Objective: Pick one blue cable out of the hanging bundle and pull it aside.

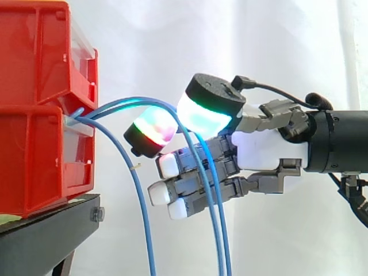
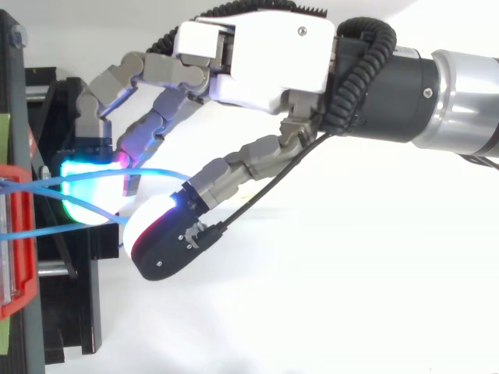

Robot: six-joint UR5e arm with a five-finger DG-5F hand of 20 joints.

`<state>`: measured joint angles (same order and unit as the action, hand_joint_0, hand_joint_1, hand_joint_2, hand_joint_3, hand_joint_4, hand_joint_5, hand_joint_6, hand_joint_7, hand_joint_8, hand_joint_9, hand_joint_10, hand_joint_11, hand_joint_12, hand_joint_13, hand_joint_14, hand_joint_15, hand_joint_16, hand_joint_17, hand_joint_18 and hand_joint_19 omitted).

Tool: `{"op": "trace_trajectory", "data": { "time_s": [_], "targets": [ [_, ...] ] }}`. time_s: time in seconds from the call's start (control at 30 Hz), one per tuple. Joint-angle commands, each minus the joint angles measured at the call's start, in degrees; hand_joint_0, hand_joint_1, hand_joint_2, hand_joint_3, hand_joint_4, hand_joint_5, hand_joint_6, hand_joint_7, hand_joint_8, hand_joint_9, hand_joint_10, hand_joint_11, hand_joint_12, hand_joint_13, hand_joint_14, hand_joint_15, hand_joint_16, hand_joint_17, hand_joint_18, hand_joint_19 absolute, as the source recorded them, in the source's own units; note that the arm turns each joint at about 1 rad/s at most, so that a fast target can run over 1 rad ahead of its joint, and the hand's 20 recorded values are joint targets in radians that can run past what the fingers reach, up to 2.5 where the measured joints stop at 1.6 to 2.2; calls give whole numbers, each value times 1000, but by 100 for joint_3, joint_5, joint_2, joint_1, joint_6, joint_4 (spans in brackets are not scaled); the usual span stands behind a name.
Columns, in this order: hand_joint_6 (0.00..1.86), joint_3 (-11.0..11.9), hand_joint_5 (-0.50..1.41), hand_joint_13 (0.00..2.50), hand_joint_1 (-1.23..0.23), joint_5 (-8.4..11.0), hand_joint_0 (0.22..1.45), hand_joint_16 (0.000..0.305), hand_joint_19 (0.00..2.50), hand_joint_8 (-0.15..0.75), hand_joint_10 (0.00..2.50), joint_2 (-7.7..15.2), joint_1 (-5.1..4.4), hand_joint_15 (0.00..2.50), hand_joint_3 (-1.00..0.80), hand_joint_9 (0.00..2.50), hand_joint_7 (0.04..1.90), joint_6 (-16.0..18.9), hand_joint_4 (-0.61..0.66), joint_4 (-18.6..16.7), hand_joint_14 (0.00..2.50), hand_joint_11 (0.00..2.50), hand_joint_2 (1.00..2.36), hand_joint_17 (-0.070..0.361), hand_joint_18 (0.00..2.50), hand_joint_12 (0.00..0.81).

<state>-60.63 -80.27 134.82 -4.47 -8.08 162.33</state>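
Thin blue cables come out between the two stacked red bins and hang down. One blue cable drops close to the bins. Two more blue cables arch further out and fall across my hand. The hand reaches in from the right, level with the gap between the bins. Those two cables pass between a green-and-red glowing pad and a cyan-white pad, which stand apart. In the top view the cables run from the bin edge to the hand, its fingers spread and loosely bent, pinching nothing.
The bins rest on a black stand at the left, seen from above as a dark frame. A white curtain hangs behind everything.
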Motion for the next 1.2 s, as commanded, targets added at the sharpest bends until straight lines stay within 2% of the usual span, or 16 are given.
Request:
{"op": "trace_trajectory", "data": {
  "time_s": [0.0,0.03,0.1,0.13,0.2,0.37,0.47,0.53,0.6,0.73,0.77,0.8,0.83,0.9,1.07,1.17],
  "targets": [
    [903,-1,-113,774,-811,-15,467,49,412,256,17,0,-2,439,-500,995,775,0,30,0,17,564,1000,111,685,305],
    [886,-1,-105,783,-661,-15,446,52,426,265,16,0,7,438,-500,1006,789,8,34,0,17,537,1000,117,691,322],
    [870,-1,-101,781,-549,-15,466,51,435,256,16,0,7,446,-500,1013,800,8,26,0,17,526,1000,114,678,315],
    [862,-1,-103,772,-441,-15,509,48,470,250,19,0,7,466,-500,1015,834,0,12,0,18,535,1000,107,647,302],
    [855,-1,-103,767,-389,-15,571,45,498,248,18,0,7,475,-500,1020,865,8,-3,0,19,539,1000,101,616,294],
    [854,-1,-107,765,-525,-23,605,45,495,249,20,0,16,469,-378,1019,988,8,6,0,20,544,1010,100,610,295],
    [900,-1,-118,769,-599,-50,592,45,487,252,19,0,25,475,-265,1005,961,8,4,0,20,564,1016,101,615,298],
    [935,8,-122,785,-706,-59,602,49,459,273,18,0,25,467,-177,999,870,8,13,0,20,565,1016,110,649,312],
    [938,8,-127,786,-770,-59,636,47,470,262,21,0,25,484,-127,985,932,8,-9,0,19,581,1019,105,640,298],
    [952,8,-126,787,-792,-59,651,47,463,256,19,0,25,485,-91,971,912,-97,-71,-8,20,576,1021,105,643,292],
    [954,8,-128,780,-791,-67,656,46,460,251,19,0,25,492,-112,965,892,-150,-65,-26,20,585,1020,105,642,290],
    [952,8,-135,758,-782,-76,627,46,476,241,19,0,25,493,-207,951,807,-194,-7,-26,20,581,1019,102,625,286],
    [946,16,-134,749,-762,-76,585,46,476,244,18,0,25,496,-385,943,799,-264,9,-26,20,569,1009,104,615,288],
    [923,52,-133,753,-679,-111,539,48,486,253,18,0,25,494,-475,942,830,-361,20,0,21,579,1002,108,607,296],
    [898,122,-123,750,-629,-138,533,49,476,261,20,0,34,484,-500,954,847,-519,34,0,19,550,1000,109,607,307],
    [894,139,-115,744,-777,-155,618,44,462,242,20,0,42,463,-500,951,864,-616,13,0,20,549,1000,99,603,291]
  ]
}}
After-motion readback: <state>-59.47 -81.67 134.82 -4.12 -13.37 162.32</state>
